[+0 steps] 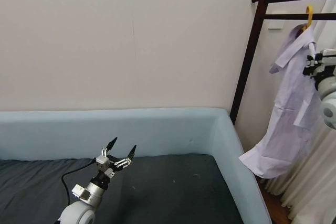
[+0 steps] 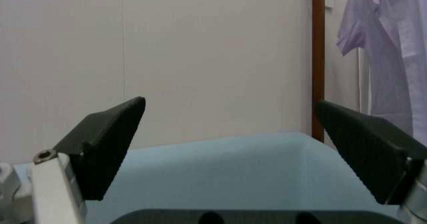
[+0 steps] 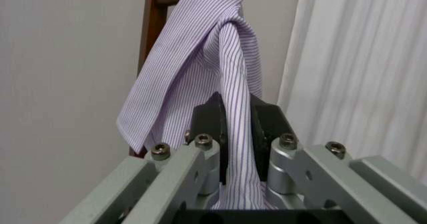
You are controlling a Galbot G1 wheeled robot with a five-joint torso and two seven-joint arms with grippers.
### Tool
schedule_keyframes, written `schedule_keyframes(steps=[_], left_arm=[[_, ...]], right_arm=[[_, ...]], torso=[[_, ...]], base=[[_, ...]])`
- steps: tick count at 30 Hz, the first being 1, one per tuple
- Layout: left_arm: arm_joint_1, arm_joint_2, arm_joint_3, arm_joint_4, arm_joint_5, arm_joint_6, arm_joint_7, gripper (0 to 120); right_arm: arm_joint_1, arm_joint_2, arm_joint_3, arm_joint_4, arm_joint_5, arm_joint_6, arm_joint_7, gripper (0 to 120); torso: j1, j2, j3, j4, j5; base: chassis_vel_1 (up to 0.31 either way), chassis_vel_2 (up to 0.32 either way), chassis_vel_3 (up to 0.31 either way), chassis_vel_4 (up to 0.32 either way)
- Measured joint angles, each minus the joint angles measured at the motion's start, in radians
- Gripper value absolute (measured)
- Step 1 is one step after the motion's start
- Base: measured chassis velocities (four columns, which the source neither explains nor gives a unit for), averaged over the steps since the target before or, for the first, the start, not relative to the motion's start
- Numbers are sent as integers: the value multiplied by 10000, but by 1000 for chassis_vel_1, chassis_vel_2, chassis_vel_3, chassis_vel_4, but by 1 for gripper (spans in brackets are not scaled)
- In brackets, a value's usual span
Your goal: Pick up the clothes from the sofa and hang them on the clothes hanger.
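Head view: left pincer [image 1: 123,145] spread wide, holding nothing, poised over the dark seat of the sofa [image 1: 157,127], left of the seat's middle and short of the backrest. Right pincer [image 3: 237,116] pressed together on a fold of the striped shirt [image 1: 291,103], pinching the fabric. Shirt hangs on a yellow hanger [image 1: 310,15] from the rail of the wooden clothes rack [image 1: 245,64], past the sofa's right end. Pale curtain [image 3: 360,59] just beside the shirt.

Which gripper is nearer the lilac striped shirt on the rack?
Right. The right gripper has jaws shut on the lilac striped shirt; the left gripper hovers open over the blue sofa, far off.
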Motion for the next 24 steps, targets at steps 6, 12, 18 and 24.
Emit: schedule_keyframes(steps=[6, 12, 18, 24], left_arm=[[21, -48, -7, 0, 8, -9, 7, 100], [42, -70, -46, 49, 10, -70, 12, 100], [75, -78, -66, 68, 10, -108, 26, 100], [192, -59, -163, 4, 9, -144, 40, 100]], right_arm=[[831, 251, -605, -687, 85, -110, 128, 8], [1548, 577, -1070, -1738, 632, -224, 328, 8], [1894, 774, -1264, -2224, 746, -156, 326, 8], [2457, 1103, -1599, -2646, 832, -151, 438, 8]], torso=[[0, 0, 0, 1, -1], [0, 0, -1, -3, 2], [1, 0, 0, -4, 6], [0, 1, -1, 0, 1]], base=[[0, 0, 0, 0], [0, 0, 0, 0], [0, 0, 0, 0], [0, 0, 0, 0]])
